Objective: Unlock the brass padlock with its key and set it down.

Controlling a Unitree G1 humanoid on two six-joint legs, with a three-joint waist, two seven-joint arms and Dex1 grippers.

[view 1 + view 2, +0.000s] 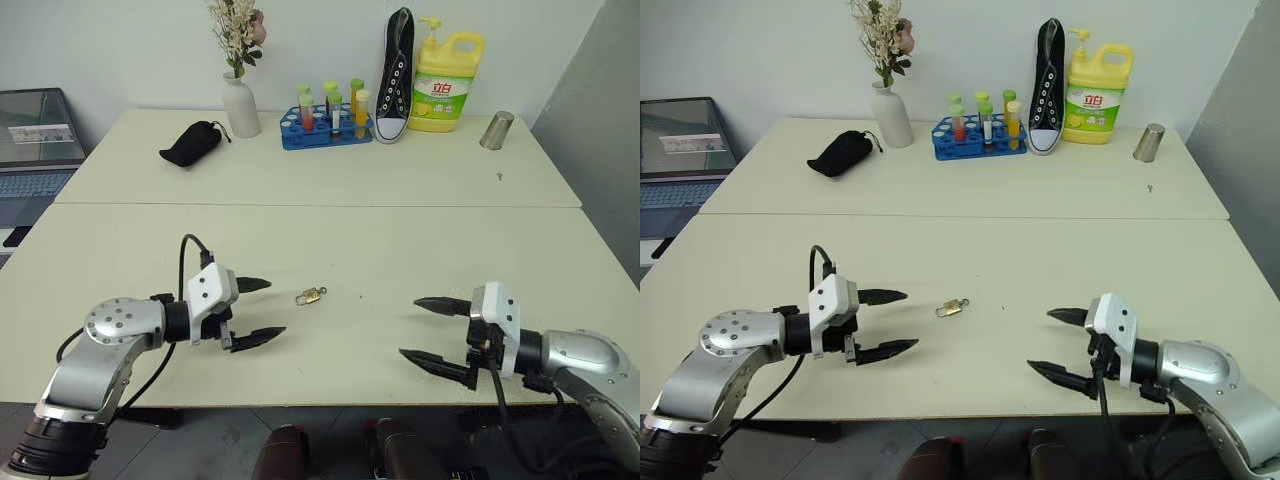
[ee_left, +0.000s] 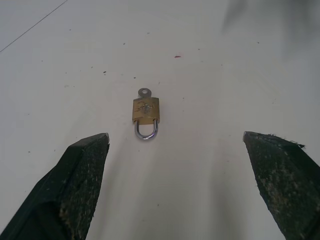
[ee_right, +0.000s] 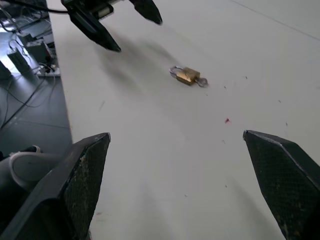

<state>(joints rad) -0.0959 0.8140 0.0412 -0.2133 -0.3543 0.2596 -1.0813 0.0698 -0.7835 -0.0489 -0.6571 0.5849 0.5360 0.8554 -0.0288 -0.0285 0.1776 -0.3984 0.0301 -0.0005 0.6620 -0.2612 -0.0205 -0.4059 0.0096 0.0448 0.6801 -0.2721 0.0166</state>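
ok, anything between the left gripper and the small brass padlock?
Nothing. Left wrist view shows bare cream tabletop between the open left gripper and the small brass padlock, with the silvery key in its far end.

Camera layout: a head stereo pair and two wrist views.
The table (image 1: 330,240) is seen from above, forward and down, in both eye views; the brass padlock (image 2: 145,111) is viewed closely at frame centre from the left wrist, and farther off, upper centre, from the right wrist.
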